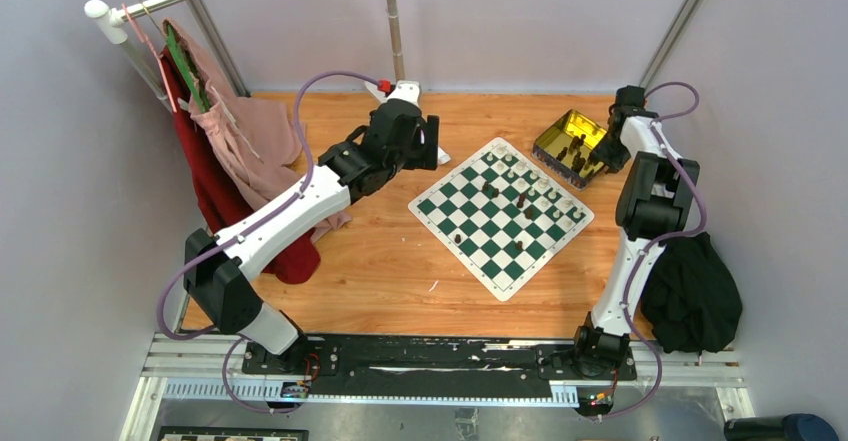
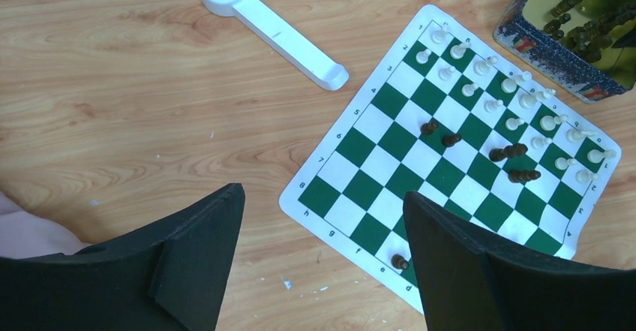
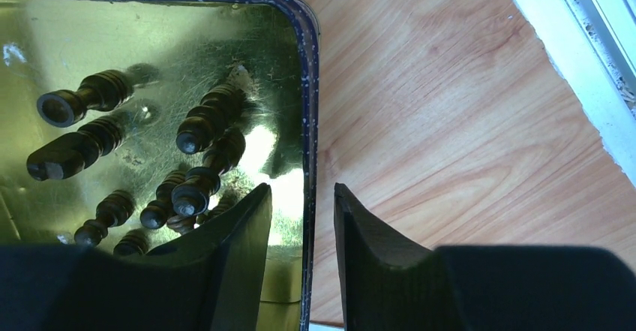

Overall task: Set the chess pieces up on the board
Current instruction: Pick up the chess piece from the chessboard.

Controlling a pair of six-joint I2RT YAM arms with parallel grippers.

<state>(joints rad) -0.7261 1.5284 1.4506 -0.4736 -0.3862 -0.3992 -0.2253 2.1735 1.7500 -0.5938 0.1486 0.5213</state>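
The green and white board [image 1: 430,204] [image 2: 390,188] lies right of the table's middle. White chess pieces [image 2: 495,106] stand in two rows along its far side. A few dark pieces [image 2: 510,151] lie or stand mid-board, and one dark pawn [image 2: 400,262] is at the near edge. More dark pieces [image 3: 210,117] lie in the gold tin [image 1: 565,131] [image 3: 150,31]. My left gripper [image 1: 432,146] [image 2: 322,192] hovers open and holds nothing, over the wood behind the board's left corner. My right gripper [image 1: 608,157] [image 3: 301,187] is open and straddles the tin's right wall, gripping nothing.
A white stand base [image 2: 277,34] lies on the wood behind the board. Clothes [image 1: 230,141] hang from a rack at the left. A black cloth [image 1: 690,291] lies at the right edge. A white rail [image 3: 577,53] borders the table past the tin.
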